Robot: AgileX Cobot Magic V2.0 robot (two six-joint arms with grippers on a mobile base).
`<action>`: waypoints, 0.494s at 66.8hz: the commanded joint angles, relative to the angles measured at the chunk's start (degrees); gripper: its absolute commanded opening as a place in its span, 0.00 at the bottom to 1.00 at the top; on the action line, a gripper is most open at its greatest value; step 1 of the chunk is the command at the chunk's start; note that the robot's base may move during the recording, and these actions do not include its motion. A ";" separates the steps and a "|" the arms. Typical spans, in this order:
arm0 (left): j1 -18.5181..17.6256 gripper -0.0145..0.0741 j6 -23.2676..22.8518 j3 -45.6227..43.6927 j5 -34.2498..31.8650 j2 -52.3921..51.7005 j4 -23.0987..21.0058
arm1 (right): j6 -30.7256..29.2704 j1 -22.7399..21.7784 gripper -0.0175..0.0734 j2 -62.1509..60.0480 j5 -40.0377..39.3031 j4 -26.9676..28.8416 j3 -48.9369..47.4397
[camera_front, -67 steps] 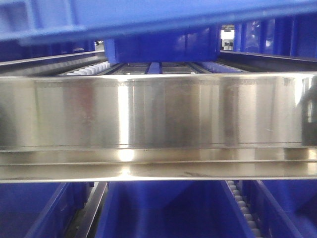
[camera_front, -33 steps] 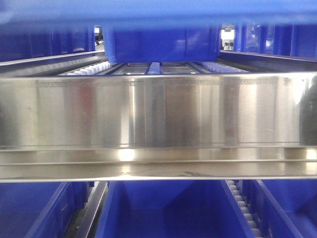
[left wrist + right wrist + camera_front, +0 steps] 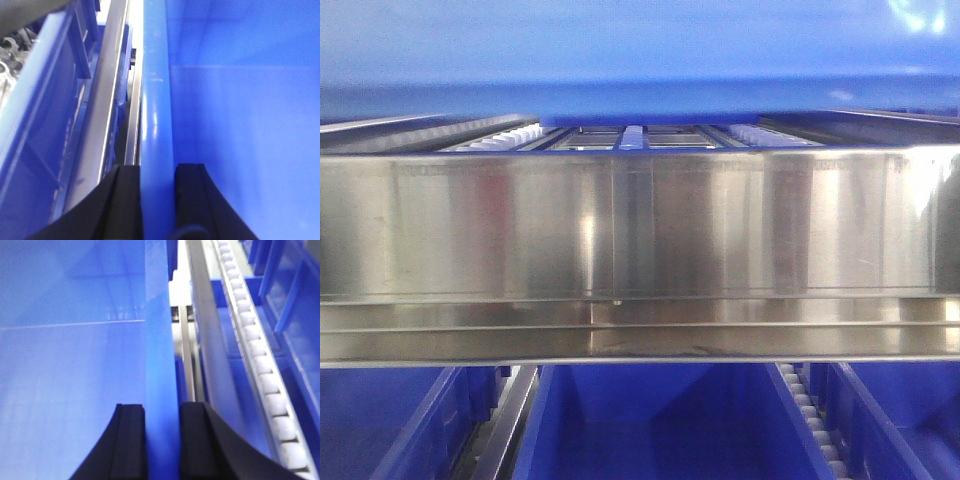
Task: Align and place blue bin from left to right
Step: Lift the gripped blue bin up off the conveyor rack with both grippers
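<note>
Bright-blue rigid plastic bin (image 3: 640, 60) fills the whole top of the front view, right over the shiny steel shelf rail (image 3: 640, 230). Left tool (image 3: 157, 172) is pinched tight on its left rim, and right tool (image 3: 162, 410) is clamped on the right rim, with a white roller track (image 3: 260, 370) running just beside it.
</note>
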 commanded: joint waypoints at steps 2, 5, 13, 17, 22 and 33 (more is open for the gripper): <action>-1.09 0.04 -0.40 -0.48 -4.96 -0.64 0.39 | 0.79 0.40 0.11 -0.89 -5.86 -1.79 -0.58; -1.09 0.04 -0.40 -0.48 -4.96 -0.64 0.39 | 0.79 0.40 0.11 -0.89 -5.86 -1.79 -0.58; -1.09 0.04 -0.40 -0.48 -4.96 -0.64 0.91 | 0.79 0.40 0.11 -0.89 -4.78 -1.79 -0.58; -1.09 0.04 -0.40 -0.48 -4.96 -0.64 1.25 | 0.79 0.40 0.11 -0.89 -4.54 -1.79 -0.58; -0.88 0.04 -0.40 -0.48 -4.96 -0.64 1.39 | 0.79 0.52 0.11 -0.89 -4.43 -1.79 -0.58; -0.61 0.04 -0.40 -0.48 -4.96 -0.64 1.76 | 0.79 0.50 0.11 -0.89 -4.33 -1.79 -0.58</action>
